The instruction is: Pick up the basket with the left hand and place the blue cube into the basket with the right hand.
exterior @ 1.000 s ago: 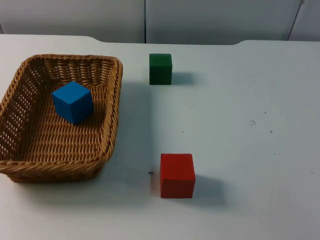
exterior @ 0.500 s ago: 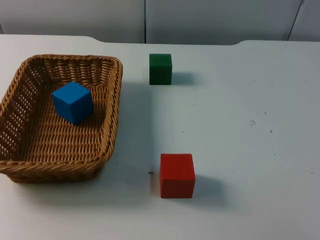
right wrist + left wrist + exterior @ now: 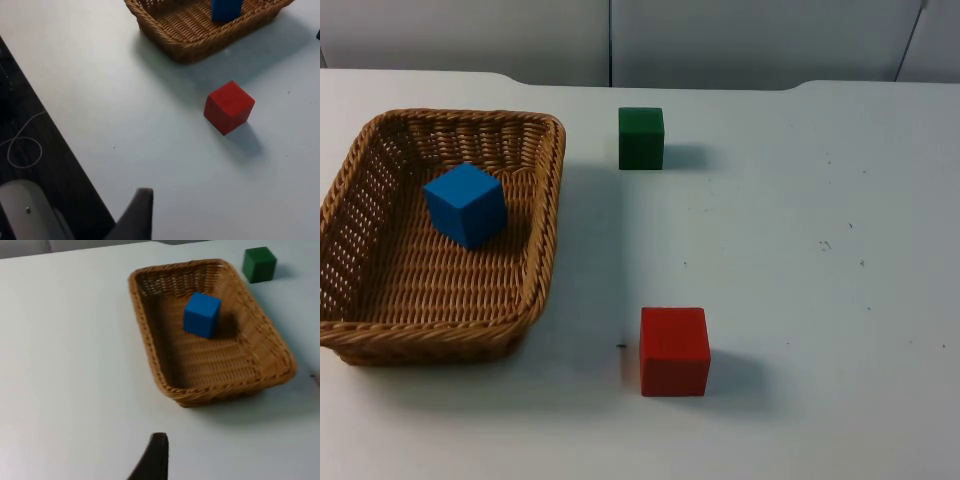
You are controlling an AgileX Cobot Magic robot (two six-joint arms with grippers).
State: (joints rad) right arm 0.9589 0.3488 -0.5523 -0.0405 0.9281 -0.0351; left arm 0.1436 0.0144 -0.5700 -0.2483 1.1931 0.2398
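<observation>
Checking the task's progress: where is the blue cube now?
The blue cube lies inside the basket at the table's left in the top view, left of the green cube.

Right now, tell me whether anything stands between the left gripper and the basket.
Nothing visible does. In the left wrist view only bare white table lies between the left gripper's fingertip and the basket. The blue cube already sits inside it; the green cube stands beyond its far end.
</observation>
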